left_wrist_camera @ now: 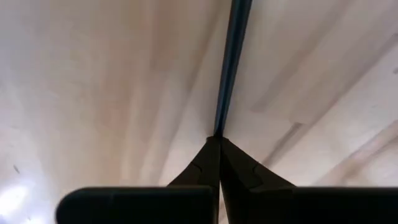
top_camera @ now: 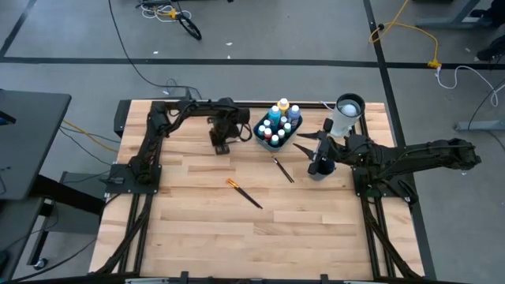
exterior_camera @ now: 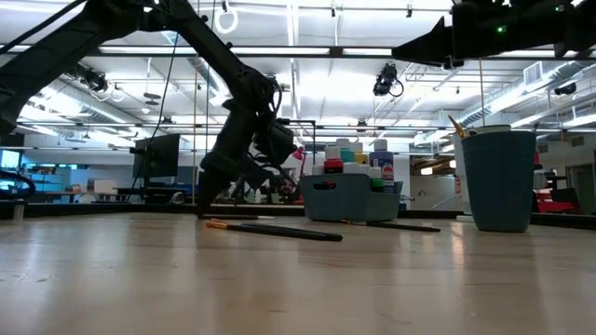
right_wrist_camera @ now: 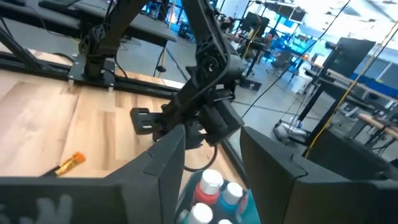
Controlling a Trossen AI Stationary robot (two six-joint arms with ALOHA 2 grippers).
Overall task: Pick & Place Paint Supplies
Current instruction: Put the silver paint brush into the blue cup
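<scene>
My left gripper points steeply down at the table left of the blue tray, shut on a thin dark brush. In the high view the gripper hides part of that brush. Paint bottles stand in the tray. Two more brushes lie flat on the wood, one with an orange end and one nearer the tray. My right gripper hovers level and open just right of the tray. The bottle caps show below its gap. My left gripper pinches the brush's thin end between its two fingertips, coming from above and pointing steeply down. The brush runs on from the tips along the line of the fingers. Whether it is lifted off the wood I cannot tell.
A blue cup stands below my right gripper, with a brush tip sticking out of it. Bare wood lies toward the near edge. The arms' frames run down the table's left and right sides.
</scene>
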